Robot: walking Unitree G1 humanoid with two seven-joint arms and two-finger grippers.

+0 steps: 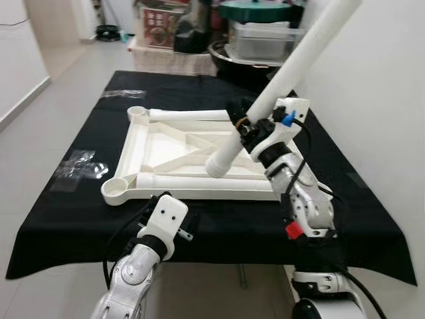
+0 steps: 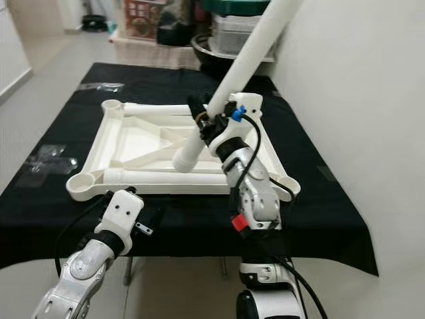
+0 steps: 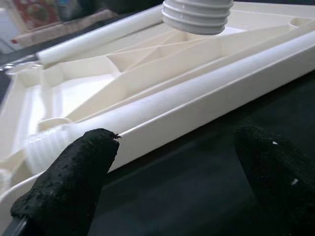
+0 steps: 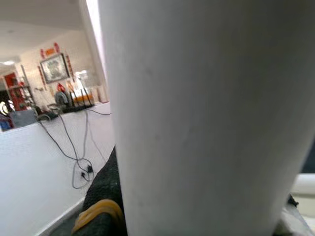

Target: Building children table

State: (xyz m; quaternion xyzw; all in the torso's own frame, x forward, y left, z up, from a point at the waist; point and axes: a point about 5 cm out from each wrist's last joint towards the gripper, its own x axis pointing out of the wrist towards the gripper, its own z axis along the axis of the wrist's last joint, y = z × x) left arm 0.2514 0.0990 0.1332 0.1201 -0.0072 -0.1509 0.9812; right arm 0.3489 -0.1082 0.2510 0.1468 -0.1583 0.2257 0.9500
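A white table leg (image 1: 292,73) is being held clenched in the right gripper (image 1: 244,126), tilted above the upturned tabletop (image 1: 192,156) on the black-covered table (image 1: 219,226), no leg yet fitted, while the left gripper (image 3: 172,177) is being kept spread near its edge.

head cameras down over tabletop (image 1: 166,143)

table leg (image 1: 292,73) top cut off; right fingers hidden
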